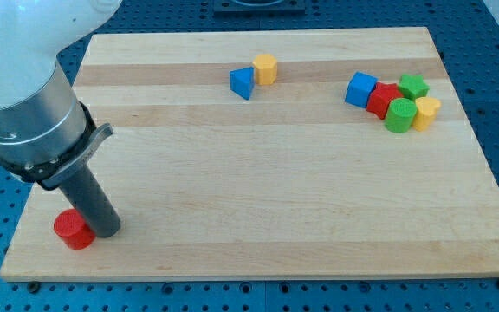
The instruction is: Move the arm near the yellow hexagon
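Note:
The yellow hexagon (265,68) sits near the view's top centre of the wooden board (267,208), touching a blue triangular block (243,82) on its left. My tip (105,230) rests on the board at the view's bottom left, far from the yellow hexagon. It stands right beside a red cylinder (74,230), touching or nearly touching its right side. The arm's large body covers the view's top left corner.
A cluster lies at the view's top right: a blue cube (361,89), a red block (384,99), a green star-like block (413,86), a green cylinder (399,115) and a yellow block (426,113).

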Robot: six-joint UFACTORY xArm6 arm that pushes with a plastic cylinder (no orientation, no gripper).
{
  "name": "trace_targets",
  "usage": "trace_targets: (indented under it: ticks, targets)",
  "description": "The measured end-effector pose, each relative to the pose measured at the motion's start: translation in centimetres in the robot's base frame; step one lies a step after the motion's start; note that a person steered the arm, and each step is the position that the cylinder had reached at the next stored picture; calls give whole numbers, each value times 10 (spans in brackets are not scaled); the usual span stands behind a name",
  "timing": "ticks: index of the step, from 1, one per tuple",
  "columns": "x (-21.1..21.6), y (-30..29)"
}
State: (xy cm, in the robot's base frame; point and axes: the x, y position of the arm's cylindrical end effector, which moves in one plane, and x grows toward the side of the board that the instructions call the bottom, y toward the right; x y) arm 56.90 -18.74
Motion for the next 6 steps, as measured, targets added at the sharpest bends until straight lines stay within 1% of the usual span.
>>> trace_targets:
  ticks: [1,2,3,5,6]
  targets:
    - [-14,20]
    - [-58,101]
    - [-113,173]
    - [-238,243]
    - [-280,260]
